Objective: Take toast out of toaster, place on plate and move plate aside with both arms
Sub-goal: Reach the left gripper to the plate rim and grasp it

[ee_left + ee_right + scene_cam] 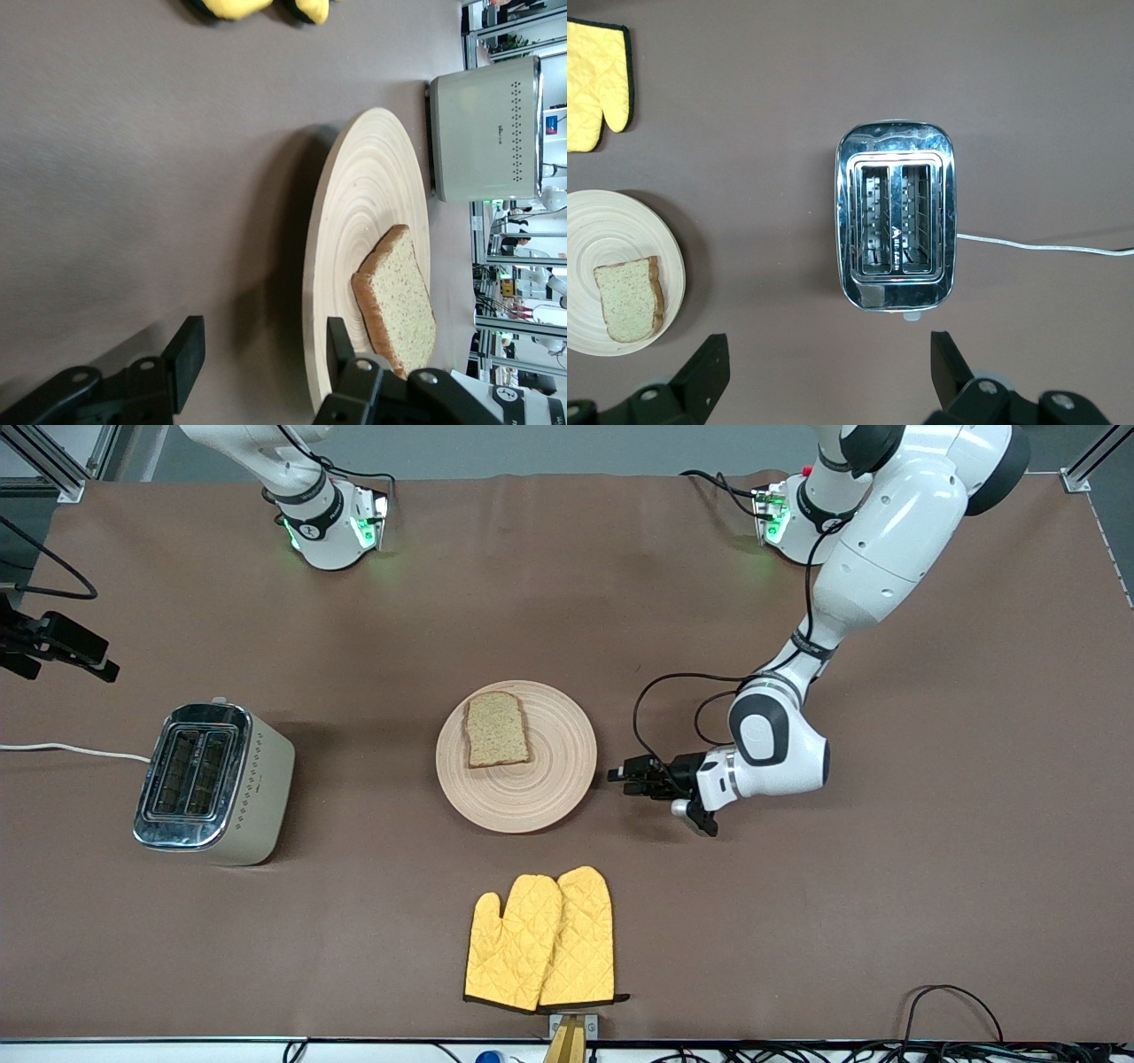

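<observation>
The toast (496,729) lies flat on the pale wooden plate (558,771), on the part toward the right arm's end of the table. My left gripper (617,777) is low at the plate's rim toward the left arm's end, open and empty, a little apart from the rim. In the left wrist view the gripper (263,356) faces the plate's edge (321,266), with the toast (397,305) on the plate. My right gripper (97,662) hangs high over the table by the toaster, open and empty (824,359); plate (589,221) and toast (627,299) show below it.
A steel toaster (213,781) with two empty slots (895,221) stands toward the right arm's end, its white cord (71,749) running off the table. Two yellow oven mitts (542,941) lie nearer the front camera than the plate.
</observation>
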{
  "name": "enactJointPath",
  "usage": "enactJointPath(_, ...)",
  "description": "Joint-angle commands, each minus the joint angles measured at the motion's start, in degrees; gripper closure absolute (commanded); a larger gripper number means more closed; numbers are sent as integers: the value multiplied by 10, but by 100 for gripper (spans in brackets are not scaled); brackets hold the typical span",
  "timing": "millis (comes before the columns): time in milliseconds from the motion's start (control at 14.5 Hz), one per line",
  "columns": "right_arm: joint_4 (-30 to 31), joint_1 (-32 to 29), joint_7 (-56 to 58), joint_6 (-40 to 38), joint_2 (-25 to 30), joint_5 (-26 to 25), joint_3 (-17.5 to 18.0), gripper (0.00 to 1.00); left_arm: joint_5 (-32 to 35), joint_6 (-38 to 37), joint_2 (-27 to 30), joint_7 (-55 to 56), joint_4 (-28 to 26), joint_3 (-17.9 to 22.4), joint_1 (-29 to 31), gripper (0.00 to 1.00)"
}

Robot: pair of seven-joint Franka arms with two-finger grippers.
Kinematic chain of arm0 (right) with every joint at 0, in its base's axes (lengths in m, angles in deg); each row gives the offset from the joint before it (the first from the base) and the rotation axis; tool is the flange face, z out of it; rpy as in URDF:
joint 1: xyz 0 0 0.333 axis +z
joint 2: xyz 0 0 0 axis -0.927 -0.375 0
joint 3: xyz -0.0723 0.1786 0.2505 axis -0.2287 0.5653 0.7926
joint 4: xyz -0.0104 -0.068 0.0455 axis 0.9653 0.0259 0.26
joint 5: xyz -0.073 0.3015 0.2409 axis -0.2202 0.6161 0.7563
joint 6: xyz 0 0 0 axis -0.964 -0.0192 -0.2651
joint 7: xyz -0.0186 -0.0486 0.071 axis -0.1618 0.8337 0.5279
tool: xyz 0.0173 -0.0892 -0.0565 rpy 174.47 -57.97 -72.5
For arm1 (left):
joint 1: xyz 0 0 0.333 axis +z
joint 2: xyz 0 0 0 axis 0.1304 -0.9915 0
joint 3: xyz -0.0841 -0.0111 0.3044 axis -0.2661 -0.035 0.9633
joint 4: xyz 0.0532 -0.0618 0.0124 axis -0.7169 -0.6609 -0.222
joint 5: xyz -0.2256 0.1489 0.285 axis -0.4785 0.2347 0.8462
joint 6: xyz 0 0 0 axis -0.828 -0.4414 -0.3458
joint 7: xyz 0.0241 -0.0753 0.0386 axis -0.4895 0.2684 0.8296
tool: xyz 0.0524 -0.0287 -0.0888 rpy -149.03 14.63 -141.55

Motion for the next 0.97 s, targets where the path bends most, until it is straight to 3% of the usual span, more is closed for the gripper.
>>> enactJointPath(0,-19,-2,4,-10,-5,0,3,0,-24,-1,-23,-5,29,-5,-14,49)
enactJointPath(346,-16,-1,5,-15,-5,-1,3,0,-60,-2,-42,-3,46,-5,-38,59)
enactJointPath(484,-15,-1,5,-13,-5,-1,4,0,-60,-2,-45,-3,46,-5,-38,68)
enactJointPath(760,-15,0,6,-14,-5,-1,4,0,-76,-1,-41,-4,45,-5,-39,97)
enactJointPath(899,-15,0,6,-14,-5,-1,4,0,-90,2,-35,-3,45,-5,-38,100)
